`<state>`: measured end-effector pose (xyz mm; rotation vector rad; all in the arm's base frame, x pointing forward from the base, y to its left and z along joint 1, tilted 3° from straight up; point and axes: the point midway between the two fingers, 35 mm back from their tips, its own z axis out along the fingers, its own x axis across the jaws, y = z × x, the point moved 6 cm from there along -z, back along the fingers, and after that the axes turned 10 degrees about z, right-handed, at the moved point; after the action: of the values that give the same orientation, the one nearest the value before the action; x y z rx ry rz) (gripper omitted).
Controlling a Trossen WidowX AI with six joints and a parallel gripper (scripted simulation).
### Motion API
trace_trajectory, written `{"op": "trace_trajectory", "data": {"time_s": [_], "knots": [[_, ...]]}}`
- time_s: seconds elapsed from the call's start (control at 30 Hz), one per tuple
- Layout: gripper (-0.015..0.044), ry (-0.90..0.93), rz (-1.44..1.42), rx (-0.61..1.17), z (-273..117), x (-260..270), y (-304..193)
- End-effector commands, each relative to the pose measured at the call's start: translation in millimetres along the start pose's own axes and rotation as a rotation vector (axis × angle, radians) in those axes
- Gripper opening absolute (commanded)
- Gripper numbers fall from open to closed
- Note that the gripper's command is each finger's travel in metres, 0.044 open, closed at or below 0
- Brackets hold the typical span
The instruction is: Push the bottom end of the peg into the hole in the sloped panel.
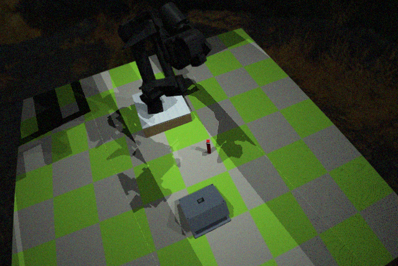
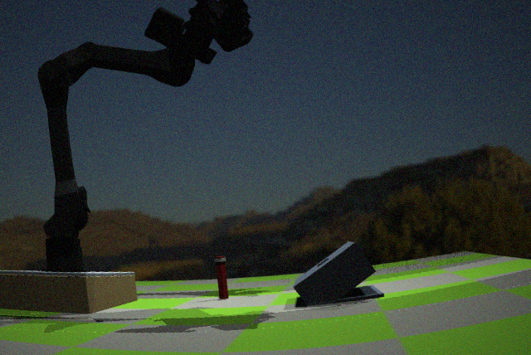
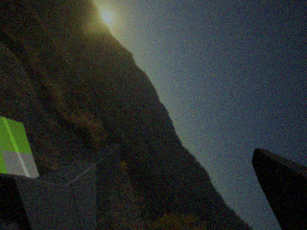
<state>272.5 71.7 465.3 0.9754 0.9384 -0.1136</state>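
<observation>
The dark red peg (image 1: pixel 209 148) (image 2: pixel 221 280) stands upright on the table between the robot's base and the panel, with a lighter band near its top. Its cross-section is too small to tell. The blue-grey sloped panel (image 1: pixel 213 197) (image 2: pixel 338 259) stands farther from the base than the peg. The small dark hole (image 1: pixel 200 200) (image 2: pixel 323 261) in its sloped face looks rectangular and shows nothing in it. My gripper (image 3: pixel 186 153) is open and empty, with its fingers far apart at both sides of the wrist view. It is high above the table, well away from the peg, and rolled to one side.
The arm's base stands on a box with a white top (image 1: pixel 175 112) (image 2: pixel 107 274) and brown sides. The table (image 1: pixel 273 122) has a green and grey checkered top crossed by arm shadows. Its far edges show in the top view. Dark hills lie behind.
</observation>
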Motion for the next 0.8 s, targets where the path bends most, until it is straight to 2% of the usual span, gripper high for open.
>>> {"op": "trace_trajectory", "data": {"time_s": [0.0, 0.03, 0.77], "knots": [[0.0426, 0.0, 0.001, -0.002, 0.0, 0.4, 0.3], [0.044, 0.001, 0.003, -0.008, -0.1, 1.6, 1.1], [0.044, 0.176, 0.108, -0.26, -9.5, 65.9, 28.7]]}}
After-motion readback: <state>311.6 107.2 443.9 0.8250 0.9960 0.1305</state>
